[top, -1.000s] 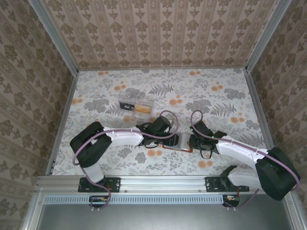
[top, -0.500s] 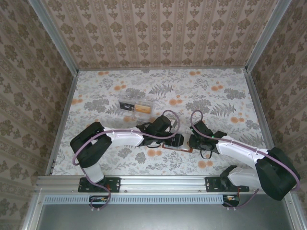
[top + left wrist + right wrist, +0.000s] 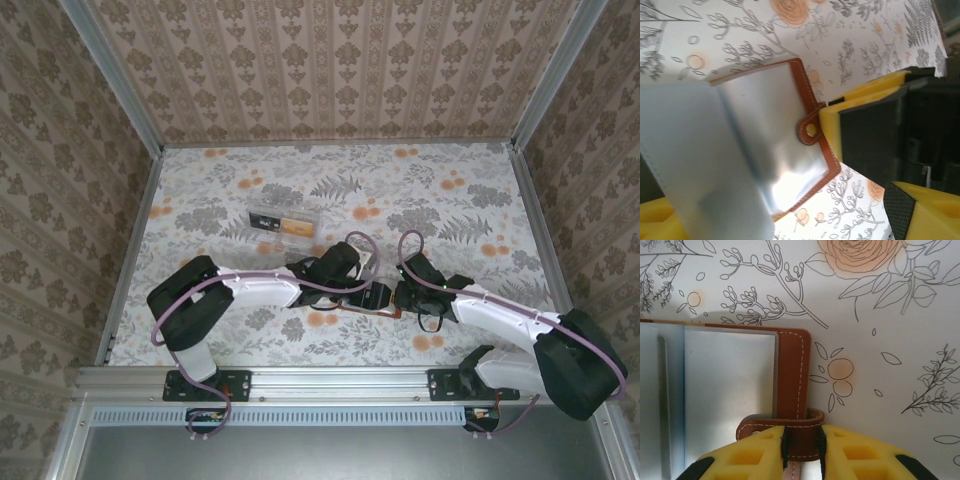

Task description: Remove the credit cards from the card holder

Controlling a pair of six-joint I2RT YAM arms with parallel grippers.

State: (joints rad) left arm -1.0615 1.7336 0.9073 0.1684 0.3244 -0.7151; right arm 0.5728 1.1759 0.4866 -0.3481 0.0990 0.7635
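Both grippers at the open card holder, front middle of the table.

My right gripper (image 3: pixel 802 437) is part open at the card holder's (image 3: pixel 792 370) brown strap tab (image 3: pixel 790 420), with yellow fingers (image 3: pixel 860 450) on either side of it. The holder lies open on the flowered table (image 3: pixel 890 315), blue-grey lining facing up. My left gripper (image 3: pixel 371 297) is at the holder's other side with its jaws spread wide, one yellow finger low at each edge of its wrist view. A blue-grey inner leaf (image 3: pixel 700 150) stands raised between them, close to one finger, and I cannot tell whether it touches. From above, the holder sits between my two wrists, with the arms angled in toward each other. Farther back and to the left, a clear box (image 3: pixel 283 221) rests well apart from all this.
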